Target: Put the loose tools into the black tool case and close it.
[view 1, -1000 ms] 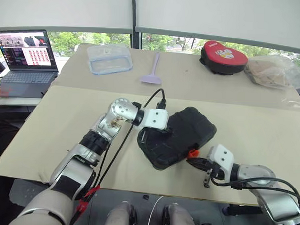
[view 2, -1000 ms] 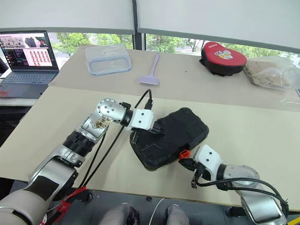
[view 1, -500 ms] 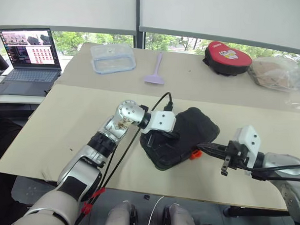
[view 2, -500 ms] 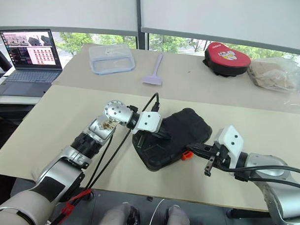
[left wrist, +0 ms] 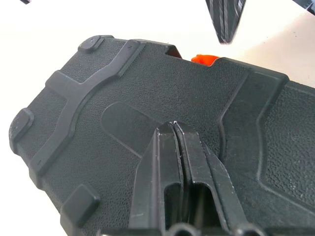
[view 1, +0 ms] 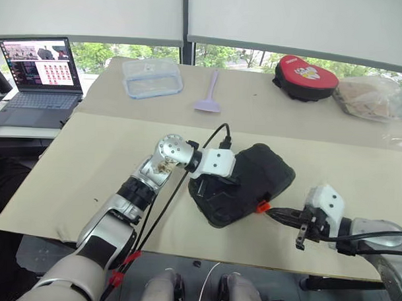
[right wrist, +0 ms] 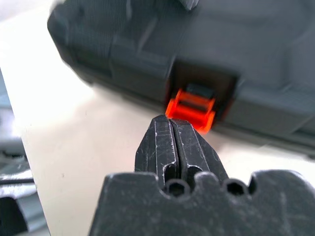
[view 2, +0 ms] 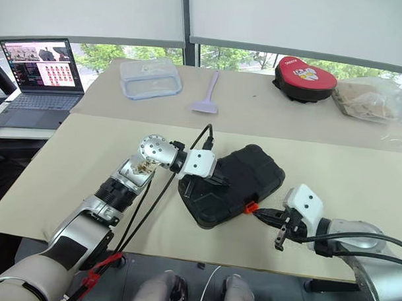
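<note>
Latching comes next: we press our closed left gripper [left wrist: 173,129] on the black tool case [view 1: 243,182]; our closed, empty right gripper [right wrist: 172,127] must push the orange latch [right wrist: 191,109].

Beige table [view 1: 88,160], white roller blinds [view 1: 87,11], windows [view 1: 99,53] showing green trees

Left arm reaches in from seven o'clock, wrist bent toward three o'clock, left gripper [left wrist: 174,129] pressed shut, pointing slightly down. Right arm enters from four o'clock, right gripper [view 1: 273,213] shut, pointing toward nine o'clock.
</note>
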Robot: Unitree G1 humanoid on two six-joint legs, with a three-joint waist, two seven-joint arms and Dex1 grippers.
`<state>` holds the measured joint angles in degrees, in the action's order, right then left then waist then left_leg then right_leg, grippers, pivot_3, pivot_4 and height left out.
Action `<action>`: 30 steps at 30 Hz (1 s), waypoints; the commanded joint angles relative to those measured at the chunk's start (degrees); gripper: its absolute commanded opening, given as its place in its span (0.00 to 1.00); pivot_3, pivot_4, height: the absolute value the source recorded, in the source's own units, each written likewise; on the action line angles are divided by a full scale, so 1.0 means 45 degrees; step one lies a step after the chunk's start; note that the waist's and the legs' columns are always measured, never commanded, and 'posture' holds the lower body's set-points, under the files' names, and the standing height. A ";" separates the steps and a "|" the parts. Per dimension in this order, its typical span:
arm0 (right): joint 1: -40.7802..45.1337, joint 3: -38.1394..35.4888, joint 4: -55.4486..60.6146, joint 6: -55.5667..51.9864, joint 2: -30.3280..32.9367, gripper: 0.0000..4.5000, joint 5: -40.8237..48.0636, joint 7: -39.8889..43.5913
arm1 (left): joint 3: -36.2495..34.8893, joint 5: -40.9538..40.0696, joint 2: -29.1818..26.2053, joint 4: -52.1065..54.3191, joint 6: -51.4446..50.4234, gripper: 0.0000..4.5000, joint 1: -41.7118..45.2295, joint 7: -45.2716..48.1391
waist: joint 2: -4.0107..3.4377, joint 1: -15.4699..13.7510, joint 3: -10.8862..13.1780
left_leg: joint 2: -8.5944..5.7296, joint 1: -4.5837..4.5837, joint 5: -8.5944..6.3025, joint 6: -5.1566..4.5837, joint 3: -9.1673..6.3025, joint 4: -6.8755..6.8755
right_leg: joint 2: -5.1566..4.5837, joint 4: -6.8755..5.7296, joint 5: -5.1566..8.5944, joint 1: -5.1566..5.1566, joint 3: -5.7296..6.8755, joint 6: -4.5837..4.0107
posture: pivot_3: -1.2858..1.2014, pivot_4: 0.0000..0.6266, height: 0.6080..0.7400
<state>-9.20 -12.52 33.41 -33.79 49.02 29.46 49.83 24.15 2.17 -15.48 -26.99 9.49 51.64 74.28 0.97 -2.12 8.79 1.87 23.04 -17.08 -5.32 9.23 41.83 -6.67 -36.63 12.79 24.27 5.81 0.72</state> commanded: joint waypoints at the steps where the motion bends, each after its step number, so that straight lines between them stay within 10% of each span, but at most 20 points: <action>1: -0.0332 0.0187 0.0039 0.0076 -0.0058 0.00 -0.0303 -0.0215 | 0.0333 0.0365 0.0009 -0.0177 -0.0067 0.02 -0.0151 -0.0072 | -0.0001 0.0001 0.0000 | 0.0000 0.0002 0.0000 0.0000 0.0000 0.0000 | 0.0000 0.0001 0.0000 0.0000 0.0003 0.0000 | 0.52 0.24 0.93; 13: 0.1245 0.2247 -0.1963 0.1157 -0.1401 0.00 -0.2337 -0.1417 | 0.0725 0.0685 0.0681 -0.0581 0.0288 0.02 0.0109 -0.0183 | -0.0011 -0.0056 -0.0007 | -0.0011 0.0016 -0.0008 -0.0016 0.0005 0.0017 | -0.0011 0.0016 -0.0010 -0.0003 0.0002 0.0018 | 0.52 0.24 0.93; 30: 0.2131 0.1152 -0.0953 0.0789 -0.1045 0.00 -0.1357 -0.0827 | 0.0919 0.1049 0.0667 -0.0724 0.0739 0.02 -0.0237 -0.0107 | -0.0032 0.0094 -0.0018 | -0.0014 0.0025 -0.0018 -0.0036 0.0009 0.0019 | -0.0026 0.0028 -0.0020 0.0004 0.0003 0.0032 | 0.52 0.24 0.93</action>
<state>-1.54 -4.61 24.62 -32.84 44.24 21.60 45.60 24.97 4.56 -13.14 -28.60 12.59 52.49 73.86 0.83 -1.70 8.71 1.81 23.14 -17.16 -5.48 9.26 41.92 -6.79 -36.51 12.70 24.28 5.83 0.86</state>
